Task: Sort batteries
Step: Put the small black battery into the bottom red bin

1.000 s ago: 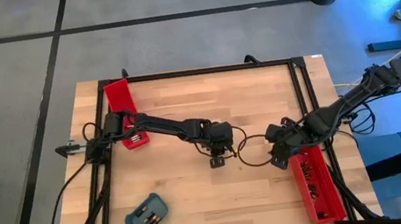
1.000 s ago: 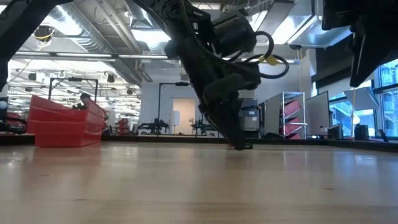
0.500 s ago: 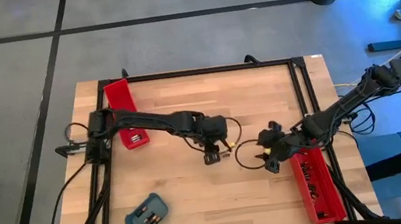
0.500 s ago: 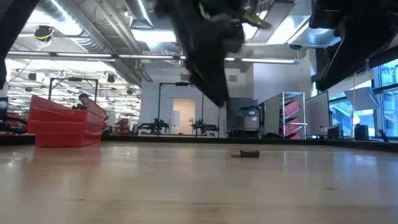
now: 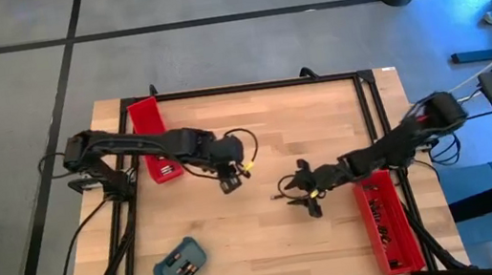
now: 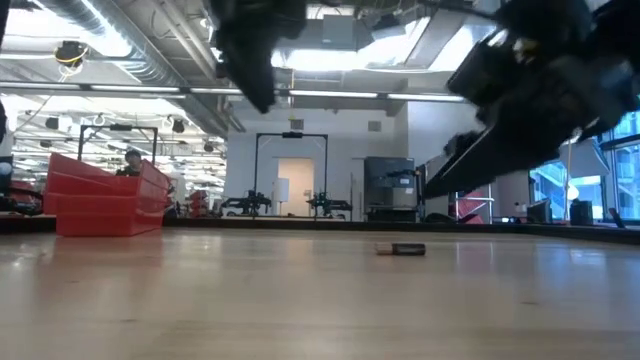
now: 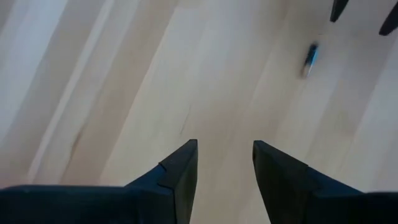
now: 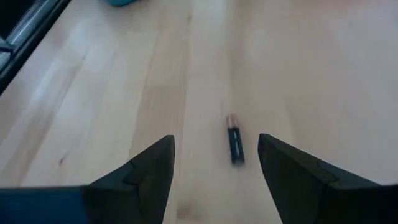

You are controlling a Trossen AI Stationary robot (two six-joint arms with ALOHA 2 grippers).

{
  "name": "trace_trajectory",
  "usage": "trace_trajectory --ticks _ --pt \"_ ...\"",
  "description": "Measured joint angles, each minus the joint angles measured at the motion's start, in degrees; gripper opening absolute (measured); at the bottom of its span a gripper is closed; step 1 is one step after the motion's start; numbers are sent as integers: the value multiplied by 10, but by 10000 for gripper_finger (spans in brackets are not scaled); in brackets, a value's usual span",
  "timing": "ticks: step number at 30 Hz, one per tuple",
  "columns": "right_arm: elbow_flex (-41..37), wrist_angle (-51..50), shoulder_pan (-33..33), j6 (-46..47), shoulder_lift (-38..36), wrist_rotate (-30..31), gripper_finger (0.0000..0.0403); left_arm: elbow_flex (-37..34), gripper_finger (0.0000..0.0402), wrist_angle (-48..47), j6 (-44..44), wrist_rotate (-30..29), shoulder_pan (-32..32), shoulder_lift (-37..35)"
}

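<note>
A single battery (image 8: 234,144) is lying on its side on the bare wooden counter (image 5: 254,127), near the middle and a little toward the right arm's side. In the low view the battery (image 6: 401,249) is showing as a small dark cylinder flat on the wood, touching nothing else. In the left wrist view it (image 7: 310,58) is lying well ahead of that arm's fingers, blurred.

The right hand (image 5: 311,203) is hanging over the middle of the counter, reaching in from the right edge. In the right wrist view its fingers (image 8: 149,163) are standing wide apart with the battery lying ahead of them, in line with the gap, and nothing is gripped. It is not touching the wood.

The left hand (image 5: 229,184) is hanging over the counter left of centre, apart from the battery. Its fingers (image 7: 183,167) are standing apart with only bare wood showing between them; it is holding nothing.

A red tray (image 5: 154,141) is sitting at the far left of the counter, with a few batteries (image 5: 167,174) at its near end. A second red tray (image 5: 389,225) is lying along the right edge, under the right arm. A blue-grey tray (image 5: 179,265) is sitting at the near left corner, holding several batteries (image 5: 183,266).
</note>
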Motion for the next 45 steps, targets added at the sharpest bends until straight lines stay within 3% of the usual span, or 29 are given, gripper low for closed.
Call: trace_trajectory --ticks 10,23,27,32,38,42,45 --pt "41 80 -9 -9 163 -3 217 -37 143 -36 -39 -12 -23 -20" --pt "43 86 -9 5 219 20 36 -58 143 -26 -50 -12 -45 -18" --pt "43 88 -9 13 218 15 26 -62 143 -31 -54 -12 -48 -18" --pt "41 51 -10 80 166 2 26 -62 143 -31 -52 -18 -48 -18" --pt "40 -28 -8 120 18 8 26 -62 143 -20 -46 -71 -46 -18" --pt "52 -145 -9 127 -108 25 26 -62 143 11 -44 -81 -40 -18" --pt "102 -270 -8 118 -210 23 26 -62 143 41 -36 -81 -35 -18"
